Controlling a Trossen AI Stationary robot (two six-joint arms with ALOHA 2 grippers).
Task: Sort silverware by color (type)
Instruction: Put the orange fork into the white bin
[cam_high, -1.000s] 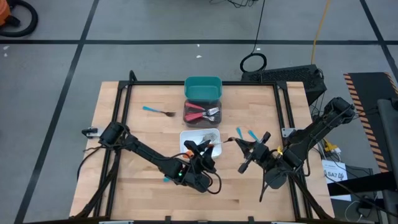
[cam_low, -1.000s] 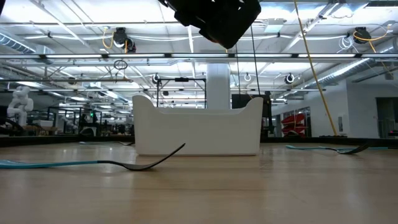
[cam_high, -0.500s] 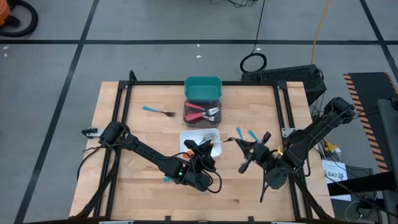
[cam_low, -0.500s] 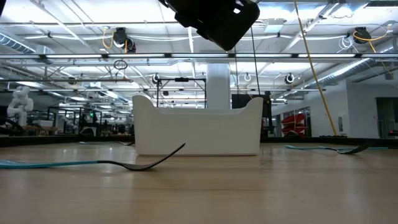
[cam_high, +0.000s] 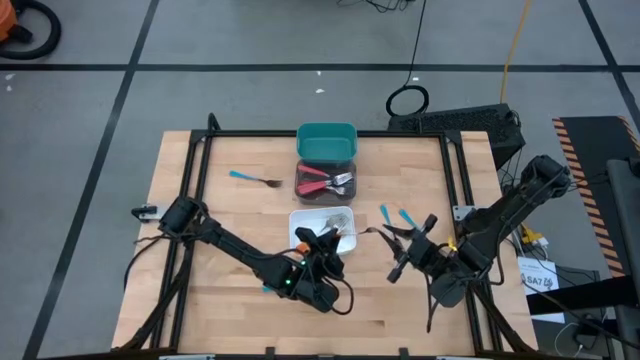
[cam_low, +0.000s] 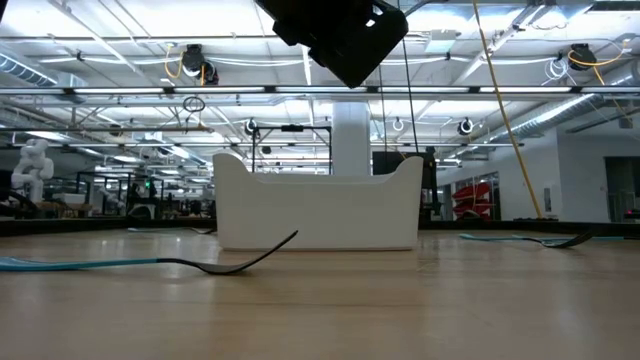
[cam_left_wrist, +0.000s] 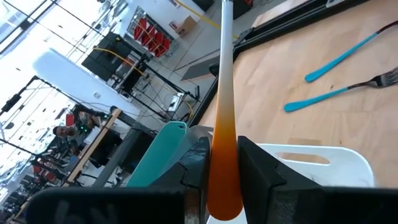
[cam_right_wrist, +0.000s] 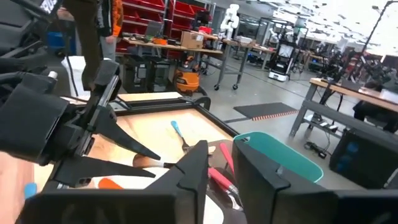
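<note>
One orange fork (cam_left_wrist: 222, 146) – clamped in left gripper (cam_left_wrist: 225, 171)

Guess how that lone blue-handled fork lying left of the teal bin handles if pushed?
The blue-handled metal fork looks thin and light, so it would probably skid or pivot on the wooden table rather than tip. Lying flat, it seems unlikely to roll. Its slim plastic handle may flex slightly under a pinch.

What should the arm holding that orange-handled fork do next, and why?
Probably lower it a little and let go. The left gripper is shut on the orange-handled fork and hangs over the white bin, with the bin's rim just beneath it in the wrist view. The right gripper waits beside the bin, near two blue forks on the table.
</note>
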